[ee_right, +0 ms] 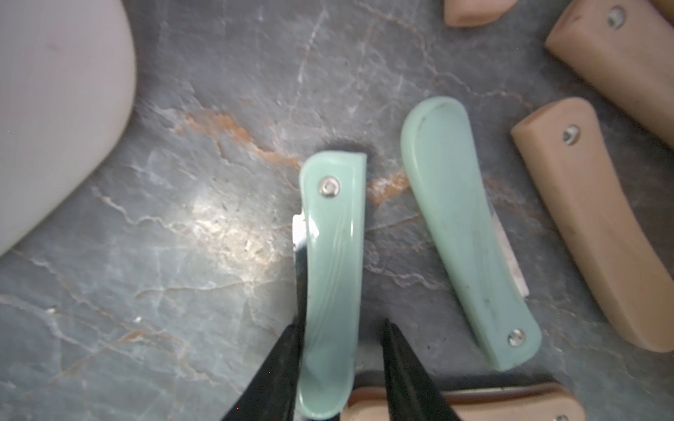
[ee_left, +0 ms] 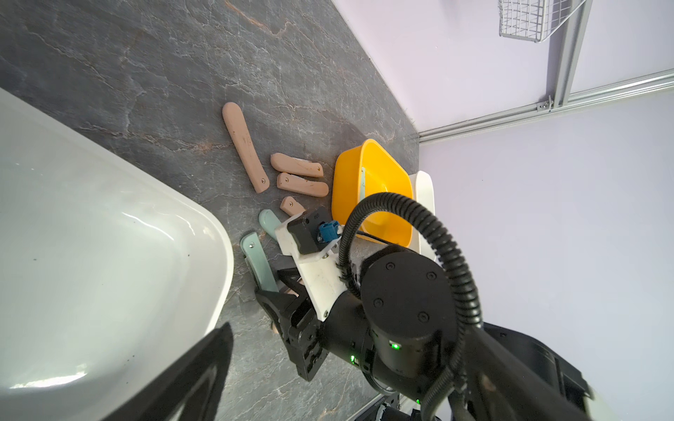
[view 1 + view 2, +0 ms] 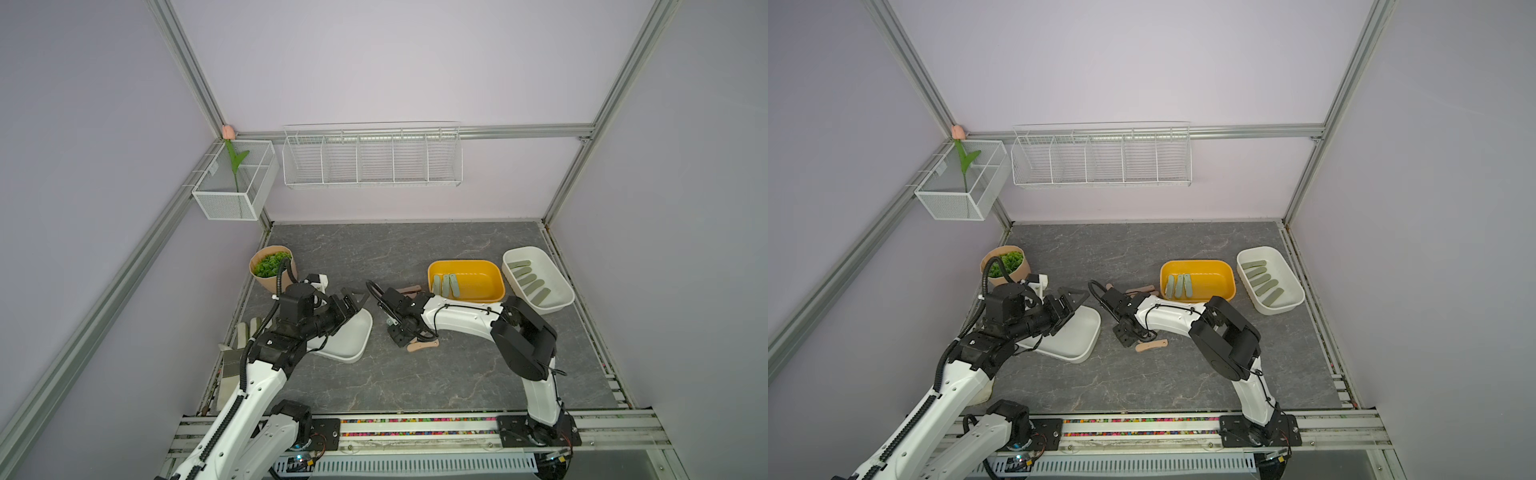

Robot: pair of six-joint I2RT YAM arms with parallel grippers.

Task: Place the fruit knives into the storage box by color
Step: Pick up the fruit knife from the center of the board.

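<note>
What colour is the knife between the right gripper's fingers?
Mint-teal knife, clearest in the right wrist view.

Folded mint knife (image 1: 332, 277) lying flat, pink knives (image 1: 598, 226) nearby
</note>
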